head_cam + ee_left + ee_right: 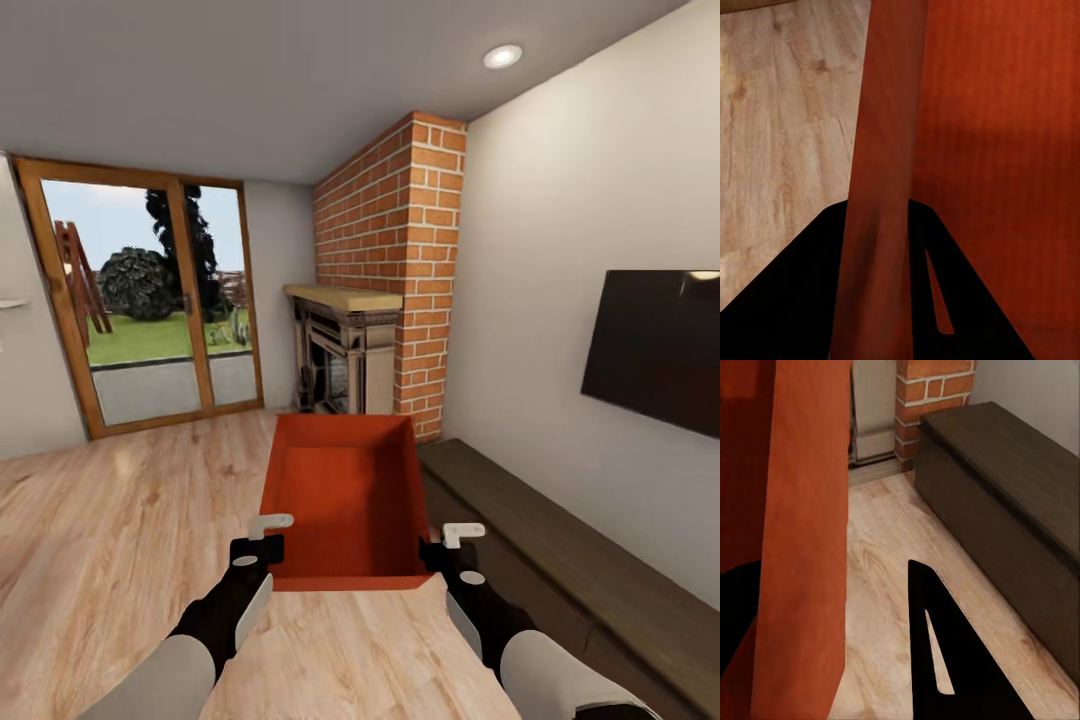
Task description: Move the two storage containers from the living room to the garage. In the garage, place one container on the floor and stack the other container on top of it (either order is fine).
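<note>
One orange-red storage container (340, 490) hangs in front of me above the light wood floor (130, 520) of the living room, open side up and empty. My left gripper (268, 548) is shut on the near end of its left wall, and my right gripper (437, 552) is shut on the near end of its right wall. In the left wrist view the left gripper (874, 204) has a dark finger on each side of the container wall (885, 150). In the right wrist view the right gripper (831, 562) straddles the container wall (802, 510) the same way.
A low dark TV bench (560, 530) runs along the right wall, close beside my right arm, under a wall-mounted TV (655, 350). A brick chimney (400, 250) with a fireplace (340, 360) stands straight ahead. A wooden-framed glass door (150, 300) is at the far left.
</note>
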Controlling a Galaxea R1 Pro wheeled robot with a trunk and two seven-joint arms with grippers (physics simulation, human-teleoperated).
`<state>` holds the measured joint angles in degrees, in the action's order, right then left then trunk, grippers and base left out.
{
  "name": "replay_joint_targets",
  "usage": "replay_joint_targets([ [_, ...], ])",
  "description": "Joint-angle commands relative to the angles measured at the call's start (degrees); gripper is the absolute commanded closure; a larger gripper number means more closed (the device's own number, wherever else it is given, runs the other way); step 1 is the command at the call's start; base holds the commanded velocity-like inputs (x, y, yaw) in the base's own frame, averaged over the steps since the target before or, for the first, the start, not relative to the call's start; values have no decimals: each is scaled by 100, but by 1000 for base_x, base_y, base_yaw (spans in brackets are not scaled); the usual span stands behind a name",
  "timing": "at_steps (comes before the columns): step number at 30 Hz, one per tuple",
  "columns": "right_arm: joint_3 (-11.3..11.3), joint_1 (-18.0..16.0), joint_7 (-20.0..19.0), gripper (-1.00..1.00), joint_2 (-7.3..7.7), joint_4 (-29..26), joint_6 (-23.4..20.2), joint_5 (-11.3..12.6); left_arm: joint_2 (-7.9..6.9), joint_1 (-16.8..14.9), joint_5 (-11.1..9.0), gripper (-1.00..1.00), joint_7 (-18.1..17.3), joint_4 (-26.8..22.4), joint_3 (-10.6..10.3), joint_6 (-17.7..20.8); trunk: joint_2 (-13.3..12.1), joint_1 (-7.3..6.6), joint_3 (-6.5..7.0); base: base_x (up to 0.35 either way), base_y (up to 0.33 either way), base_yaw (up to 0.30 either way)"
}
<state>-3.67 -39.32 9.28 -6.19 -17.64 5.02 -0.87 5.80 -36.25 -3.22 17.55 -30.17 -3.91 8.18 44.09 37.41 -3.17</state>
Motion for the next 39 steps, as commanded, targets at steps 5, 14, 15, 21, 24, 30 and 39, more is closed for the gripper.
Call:
replay_joint_targets([
  [5,-22,-1,40,100,4,8,0,-10,-8,-5,38,100,73,-15,-22,45,9,2,-10,0,0,300],
  [14,-26,12,66,100,-13,11,-26,-10,-8,-5,36,100,73,-23,-22,45,9,2,-10,0,0,163],
  [15,-27,12,64,100,-15,13,-28,-12,-8,-5,34,100,73,-23,-22,46,9,2,-10,0,0,5],
  [21,-40,12,37,100,-79,6,-20,-14,-15,-8,40,100,73,-17,-16,46,9,2,-10,0,0,1],
  [24,-38,12,32,100,-78,3,-12,-15,-62,-5,34,100,73,-15,-14,46,9,2,-10,0,0,0],
  [30,-39,12,34,100,-83,4,-18,-11,-78,-5,32,100,73,-15,-13,46,9,2,-10,0,0,0],
  [39,-43,12,28,100,-76,2,-10,-20,-79,-7,32,100,73,-15,-13,46,9,2,-10,0,0,0],
])
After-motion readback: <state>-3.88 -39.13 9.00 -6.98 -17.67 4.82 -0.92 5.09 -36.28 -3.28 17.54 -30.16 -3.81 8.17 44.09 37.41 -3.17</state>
